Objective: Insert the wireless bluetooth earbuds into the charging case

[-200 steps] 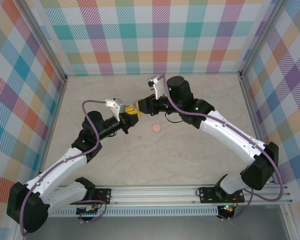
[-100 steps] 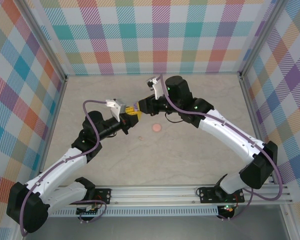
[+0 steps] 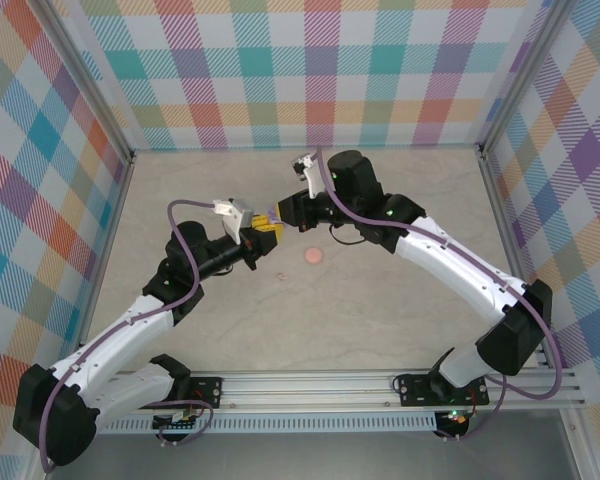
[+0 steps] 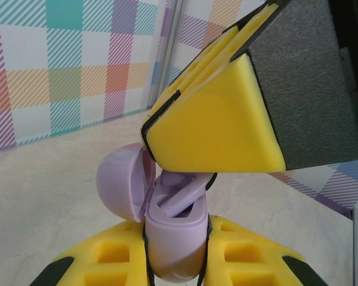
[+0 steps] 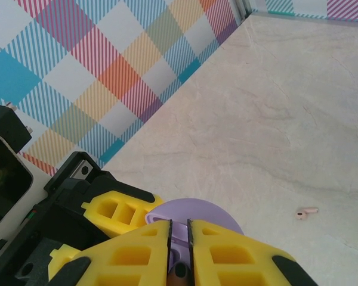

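Between yellow pads [image 4: 107, 259], glossy lilac case [image 4: 174, 241]

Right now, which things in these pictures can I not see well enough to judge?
- Left wrist view: the earbud in the purple case is half covered by the right fingers; how deep it sits is unclear.
- Top view: the case is too small to see.
- Right wrist view: the loose earbud on the table is too small for detail.

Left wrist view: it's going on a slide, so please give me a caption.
Open lilac case gripped in the left jaws; the shut right jaws sit over an earbud tilted inside it.
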### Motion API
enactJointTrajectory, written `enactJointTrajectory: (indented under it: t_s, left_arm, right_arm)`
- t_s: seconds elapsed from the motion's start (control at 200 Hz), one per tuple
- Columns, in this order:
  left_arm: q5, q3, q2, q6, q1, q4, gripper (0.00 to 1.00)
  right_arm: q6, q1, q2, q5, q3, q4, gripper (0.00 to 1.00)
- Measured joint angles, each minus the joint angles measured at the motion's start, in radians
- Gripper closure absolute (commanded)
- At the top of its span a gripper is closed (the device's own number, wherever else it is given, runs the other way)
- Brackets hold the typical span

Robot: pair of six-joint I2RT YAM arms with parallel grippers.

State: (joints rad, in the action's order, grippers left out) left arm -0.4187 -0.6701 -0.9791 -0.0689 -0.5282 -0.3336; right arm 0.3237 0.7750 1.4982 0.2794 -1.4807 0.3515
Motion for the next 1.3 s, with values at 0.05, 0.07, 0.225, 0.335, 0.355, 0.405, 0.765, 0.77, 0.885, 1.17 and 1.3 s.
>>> enactJointTrajectory:
  t_s: [0.05, 0.07, 0.225, 0.335, 0.355, 0.405, 0.765, 0.77, 0.885, 1.17, 1.3]
  left_arm:
    - [-0.002, -0.001, -0.002, 0.006, 0.0, 0.006, 1.0]
    - [-0.003, -0.001, -0.002, 0.006, 0.0, 0.008, 1.0]
    - [-0.007, -0.002, -0.009, 0.006, 0.0, 0.026, 1.0]
    - [-0.008, -0.006, -0.021, 0.006, 0.0, 0.038, 1.0]
    - [-0.007, -0.009, -0.024, 0.006, 0.0, 0.043, 1.0]
    - [-0.006, -0.013, -0.033, 0.004, 0.0, 0.048, 1.0]
    - [0.009, -0.014, -0.084, -0.029, 0.0, 0.061, 1.0]
    - [0.009, -0.014, -0.084, -0.029, 0.0, 0.062, 1.0]
    - [0.008, -0.014, -0.088, -0.027, 0.0, 0.075, 1.0]
    - [-0.033, -0.014, -0.092, -0.013, 0.0, 0.091, 1.0]
    - [-0.071, -0.015, -0.106, -0.008, 0.0, 0.092, 1.0]
  right_arm:
    - [0.0, 0.0, 0.001, -0.001, -0.001, 0.004, 0.88]
    - [0.0, 0.0, 0.001, -0.001, -0.001, 0.006, 0.88]
    - [0.0, 0.0, 0.008, -0.007, -0.001, 0.015, 0.89]
    - [0.0, 0.0, 0.015, -0.016, -0.001, 0.021, 0.9]
    - [0.0, 0.0, 0.017, -0.019, -0.001, 0.023, 0.9]
    - [0.0, 0.0, 0.021, -0.028, -0.003, 0.027, 0.9]
    - [0.0, -0.001, 0.059, -0.071, -0.008, 0.042, 0.9]
    - [0.0, -0.001, 0.06, -0.071, -0.008, 0.042, 0.9]
    - [0.0, -0.001, 0.067, -0.074, -0.008, 0.051, 0.9]
    - [0.001, -0.001, 0.072, -0.074, -0.008, 0.055, 0.9]
    - [0.001, -0.001, 0.079, -0.074, -0.012, 0.063, 0.9]
